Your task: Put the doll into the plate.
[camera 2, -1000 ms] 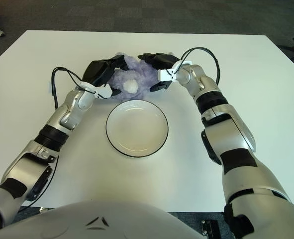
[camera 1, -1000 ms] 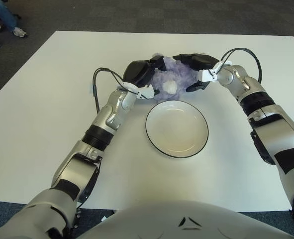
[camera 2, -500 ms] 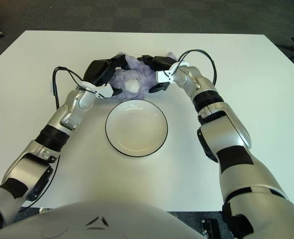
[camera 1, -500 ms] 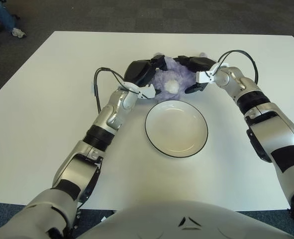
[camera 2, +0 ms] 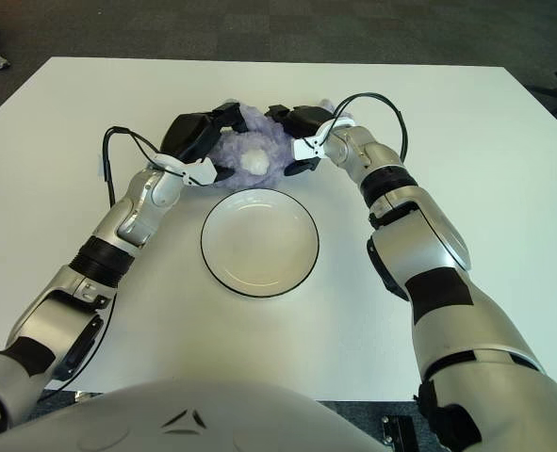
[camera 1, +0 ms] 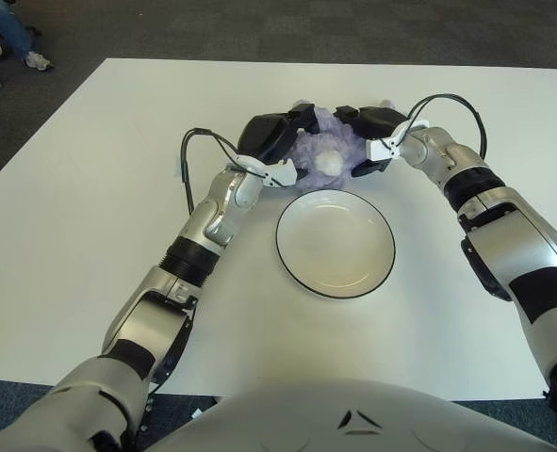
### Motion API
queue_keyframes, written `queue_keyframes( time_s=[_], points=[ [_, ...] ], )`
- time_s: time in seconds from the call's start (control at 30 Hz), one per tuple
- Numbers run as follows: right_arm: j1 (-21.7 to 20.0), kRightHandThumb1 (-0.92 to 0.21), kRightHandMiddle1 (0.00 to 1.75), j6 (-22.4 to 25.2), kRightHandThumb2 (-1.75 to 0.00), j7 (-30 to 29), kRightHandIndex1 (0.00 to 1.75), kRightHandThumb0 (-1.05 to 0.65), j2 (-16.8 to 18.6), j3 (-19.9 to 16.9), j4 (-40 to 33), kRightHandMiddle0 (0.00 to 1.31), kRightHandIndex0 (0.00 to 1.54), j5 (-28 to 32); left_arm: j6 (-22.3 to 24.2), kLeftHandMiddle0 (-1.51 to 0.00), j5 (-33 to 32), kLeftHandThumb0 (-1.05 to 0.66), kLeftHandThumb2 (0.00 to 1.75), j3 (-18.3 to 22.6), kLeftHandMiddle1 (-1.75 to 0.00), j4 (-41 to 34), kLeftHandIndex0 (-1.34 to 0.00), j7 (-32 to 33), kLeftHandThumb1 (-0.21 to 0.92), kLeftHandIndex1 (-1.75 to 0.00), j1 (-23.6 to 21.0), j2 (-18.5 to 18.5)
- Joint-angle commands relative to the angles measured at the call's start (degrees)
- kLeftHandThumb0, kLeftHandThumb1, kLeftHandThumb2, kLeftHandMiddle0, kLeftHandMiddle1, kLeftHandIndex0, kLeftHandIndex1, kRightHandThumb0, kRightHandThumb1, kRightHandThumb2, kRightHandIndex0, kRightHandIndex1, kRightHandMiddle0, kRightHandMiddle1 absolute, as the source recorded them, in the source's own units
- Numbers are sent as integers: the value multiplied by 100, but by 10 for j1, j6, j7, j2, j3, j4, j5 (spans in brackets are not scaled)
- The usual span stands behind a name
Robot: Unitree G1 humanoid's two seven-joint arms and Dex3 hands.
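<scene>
Left eye view. Doll: soft, fuzzy, pale lavender plush with a round white patch facing the camera; sits on the tabletop just beyond the far rim of the plate, not in it. Left robot hand: black fingers curled against the doll's left flank, touching the plush. Right robot hand: black fingers closing over the doll's right flank and top, touching it. The doll is between the two hands; whether its underside is off the surface cannot be told. Plate: round, shallow, glossy white with a thin dark rim, nothing in it, lying flat just nearer the robot than the doll. Tabletop: matte white, flat, rectangular; wide bare stretches to the left and right of the arms; its far edge lies well beyond the doll, with dark carpet past it.

Right eye view. Same arrangement: doll flanked on both sides, left robot hand closed on it and right robot hand still closing. A thin black cable loops above each wrist. Plate is directly in front of the doll, close to it, with open surface around its remaining sides.
</scene>
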Motion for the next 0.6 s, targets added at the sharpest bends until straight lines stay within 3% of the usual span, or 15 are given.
queue_keyframes(
  time_s=[0.0, 0.07, 0.13, 0.2, 0.23, 0.3, 0.4, 0.57],
  points=[
    [1, -35, 90, 23, -96, 19, 129, 12, 8, 9, 9, 0, 63, -12, 5, -76, 3, -1, 156, -7, -164, -10, -76, -10, 3, -162, -2, 0],
    [3, -38, 94, 31, -96, 34, 134, 28, 5, 5, -6, 0, 69, -4, 7, -76, 0, -1, 155, -6, -164, -11, -76, -11, 3, -162, -1, -1],
    [6, -35, 122, 37, -103, 50, 141, 38, 1, 1, -25, 4, 73, 3, 9, -76, -3, -1, 155, -5, -164, -11, -76, -11, 3, -162, -1, -3],
    [11, -34, 132, 37, -106, 55, 143, 42, -5, -3, -39, 5, 75, 9, 9, -76, -4, -1, 155, -5, -164, -11, -76, -11, 4, -162, -1, -3],
    [15, -32, 146, 35, -109, 53, 144, 44, -7, -8, -45, 12, 76, 13, 10, -76, -3, -1, 155, -6, -164, -11, -76, -11, 4, -162, -1, -3],
    [22, -27, 160, 31, -120, 49, 141, 22, -9, -18, -52, 29, 81, 23, 12, -75, -1, -1, 155, -7, -164, -11, -75, -11, 4, -162, -1, -3],
    [29, -16, 170, 33, -132, 47, 128, 7, -5, -32, -55, 51, 90, 36, 13, -75, 0, -1, 154, -7, -165, -10, -75, -11, 4, -162, -1, -2],
    [41, -3, 174, 48, -148, 61, 128, 1, -2, -54, -73, 66, 97, 60, 12, -75, -2, -1, 154, -5, -165, -8, -75, -10, 5, -162, -1, -1]
  ],
)
